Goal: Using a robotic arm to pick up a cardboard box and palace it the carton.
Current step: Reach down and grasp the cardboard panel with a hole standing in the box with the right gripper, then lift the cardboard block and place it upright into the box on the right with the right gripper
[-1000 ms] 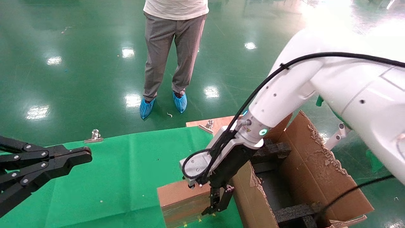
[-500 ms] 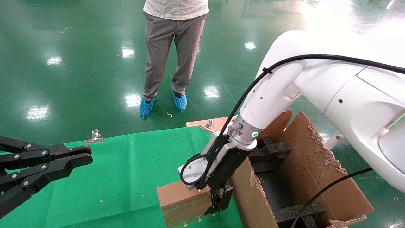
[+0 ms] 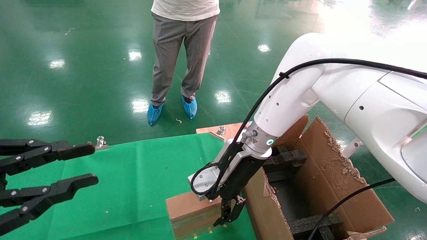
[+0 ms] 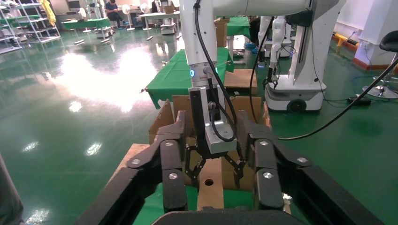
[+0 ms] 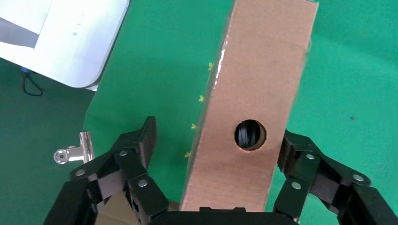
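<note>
The slim brown cardboard box (image 3: 188,208) stands on edge on the green cloth, beside the carton's near wall. My right gripper (image 3: 229,213), on the white arm with the green ring, reaches down over the box's end. In the right wrist view the right gripper (image 5: 218,136) is open and straddles the cardboard box (image 5: 253,84), which has a round hole; one finger stands clear of it and the other is close to its edge. The large carton (image 3: 333,173) with ragged flaps and black foam blocks is to the right. My left gripper (image 3: 91,163) is open and empty at the far left.
A person (image 3: 183,50) in blue shoe covers stands on the green floor beyond the table. Metal clips (image 3: 100,143) (image 3: 220,130) hold the green cloth (image 3: 133,186). The left wrist view shows the right gripper (image 4: 213,166) over the box (image 4: 210,183).
My left gripper has opened its jaws a little. The right arm moved down a little and stays over the box's end.
</note>
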You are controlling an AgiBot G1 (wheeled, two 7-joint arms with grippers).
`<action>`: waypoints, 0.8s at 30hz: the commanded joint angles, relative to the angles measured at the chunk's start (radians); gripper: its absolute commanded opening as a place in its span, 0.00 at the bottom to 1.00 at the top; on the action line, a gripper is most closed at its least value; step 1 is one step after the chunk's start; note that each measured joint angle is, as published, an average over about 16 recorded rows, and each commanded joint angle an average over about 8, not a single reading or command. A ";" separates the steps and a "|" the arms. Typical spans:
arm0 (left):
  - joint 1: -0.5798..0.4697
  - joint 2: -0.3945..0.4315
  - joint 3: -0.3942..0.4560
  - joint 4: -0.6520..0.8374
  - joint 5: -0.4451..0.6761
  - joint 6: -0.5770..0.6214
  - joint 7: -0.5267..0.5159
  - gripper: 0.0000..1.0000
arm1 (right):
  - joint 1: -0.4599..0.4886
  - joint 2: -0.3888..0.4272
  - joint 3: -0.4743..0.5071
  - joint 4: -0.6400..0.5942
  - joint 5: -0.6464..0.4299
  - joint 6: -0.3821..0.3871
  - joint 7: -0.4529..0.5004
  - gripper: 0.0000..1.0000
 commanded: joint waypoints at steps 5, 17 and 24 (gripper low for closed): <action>0.000 0.000 0.000 0.000 0.000 0.000 0.000 1.00 | -0.002 0.002 0.002 0.002 0.000 -0.001 0.002 0.00; 0.000 0.000 0.000 0.000 0.000 0.000 0.000 1.00 | -0.003 0.004 0.004 0.003 -0.001 -0.002 0.004 0.00; 0.000 0.000 0.000 0.000 0.000 0.000 0.000 1.00 | -0.002 0.005 0.003 0.004 0.003 -0.002 0.003 0.00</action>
